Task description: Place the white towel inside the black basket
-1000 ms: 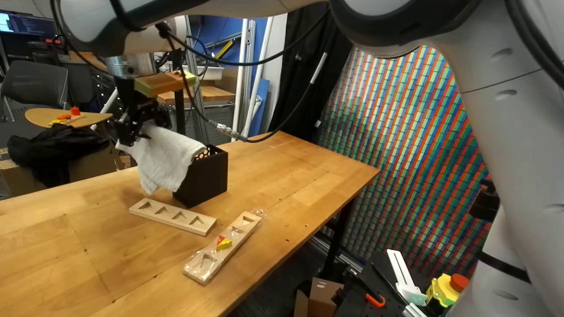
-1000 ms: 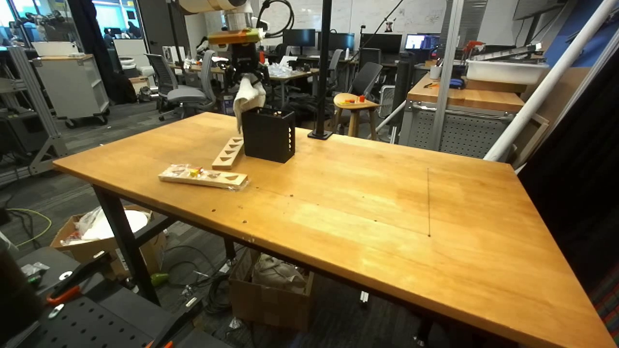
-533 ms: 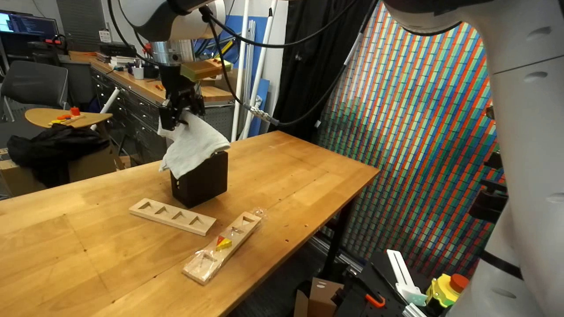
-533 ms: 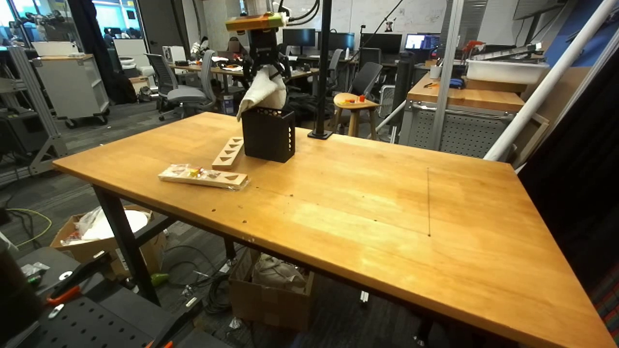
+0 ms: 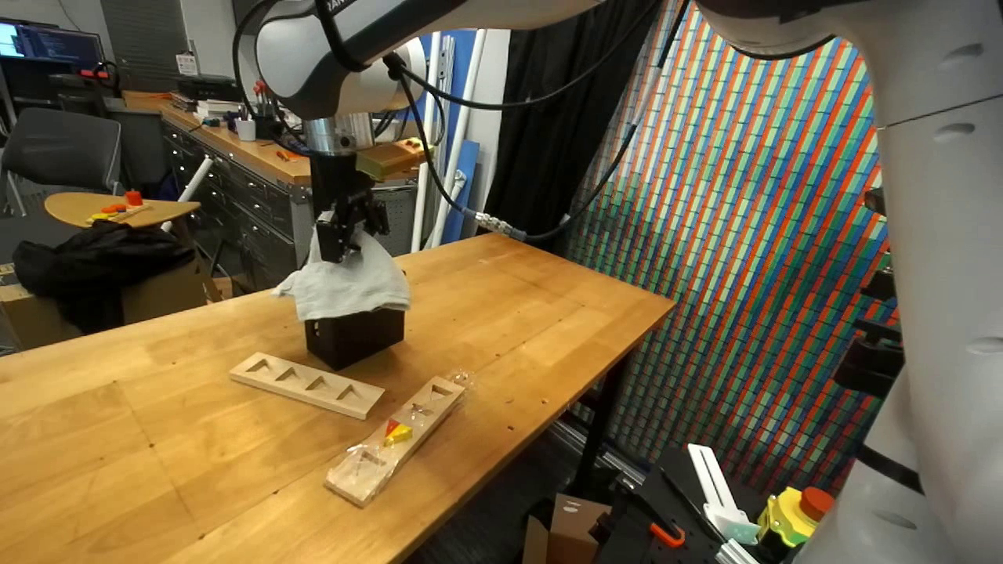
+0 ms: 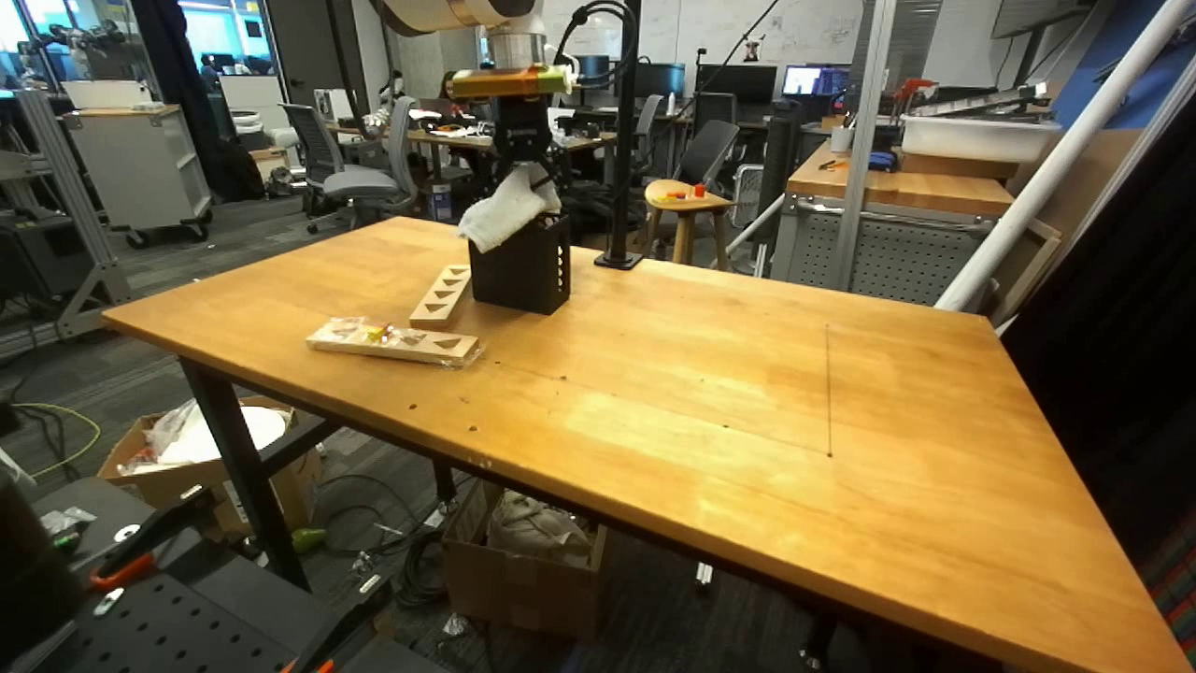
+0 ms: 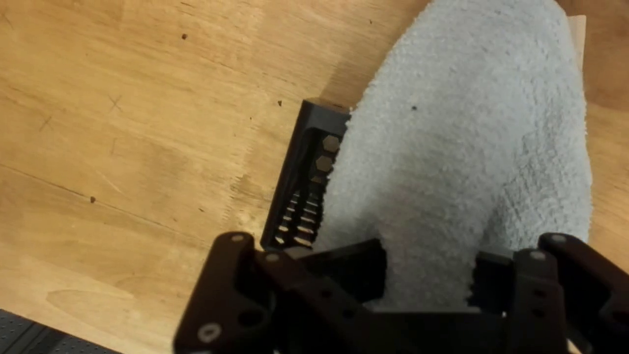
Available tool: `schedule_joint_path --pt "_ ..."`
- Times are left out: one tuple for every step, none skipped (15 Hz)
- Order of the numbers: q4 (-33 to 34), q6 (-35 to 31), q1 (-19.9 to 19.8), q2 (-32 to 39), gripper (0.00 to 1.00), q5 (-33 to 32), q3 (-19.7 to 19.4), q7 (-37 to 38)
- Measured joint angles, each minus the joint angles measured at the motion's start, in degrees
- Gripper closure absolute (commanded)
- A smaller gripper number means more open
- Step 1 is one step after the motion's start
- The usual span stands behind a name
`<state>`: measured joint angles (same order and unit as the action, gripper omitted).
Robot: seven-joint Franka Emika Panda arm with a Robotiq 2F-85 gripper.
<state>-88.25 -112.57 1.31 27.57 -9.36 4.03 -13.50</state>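
Identify the towel [image 7: 442, 147] as white; in the wrist view you see pale grey with one dark speck. Your gripper [image 7: 428, 273] is black. The basket [image 6: 519, 271] is black, its wall pierced in a hexagon pattern. The table [image 6: 701, 393] is honey-brown wood with dark dots. The far board [image 5: 307, 385] and near board [image 5: 417, 425] are pale wood with triangle patterns; the near one shows a red-and-yellow patch [image 5: 399, 435]. At right in an exterior view, note the panel [image 5: 729, 235], striped diagonally red, green and blue.
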Motion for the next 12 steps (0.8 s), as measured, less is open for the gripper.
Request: schedule_joint_path --pt "-0.57 -0.91 -0.55 0.06 0.99 0.34 0.00 -0.85" --pt "-0.95 -1.71 -1.11 0.18 0.99 1.03 0.00 -1.83" --pt "-1.05 -2.28 -1.63 0.40 0.99 1.98 0.02 -2.97" --pt "-1.05 -2.79 -2.16 0.72 0.99 3.08 0.09 -4.26" --pt "-1.04 -3.19 -2.65 1.12 0.99 4.40 0.22 -5.71" --pt "-0.97 -3.47 -3.06 1.59 0.99 5.65 0.43 -7.12" --pt "-0.78 -3.51 -3.38 2.13 0.99 6.68 0.71 -8.51" --pt "-0.61 -3.50 -3.56 2.64 0.99 7.42 1.00 -9.70" --pt "-0.42 -3.47 -3.62 3.04 0.99 7.87 1.22 -10.64" --pt "-0.15 -3.38 -3.62 3.27 0.99 8.07 1.38 -11.28" --pt "0.12 -3.15 -3.62 3.41 0.99 8.24 1.51 -11.77" --pt "0.31 -2.98 -3.62 3.52 0.99 8.40 1.58 -12.18"
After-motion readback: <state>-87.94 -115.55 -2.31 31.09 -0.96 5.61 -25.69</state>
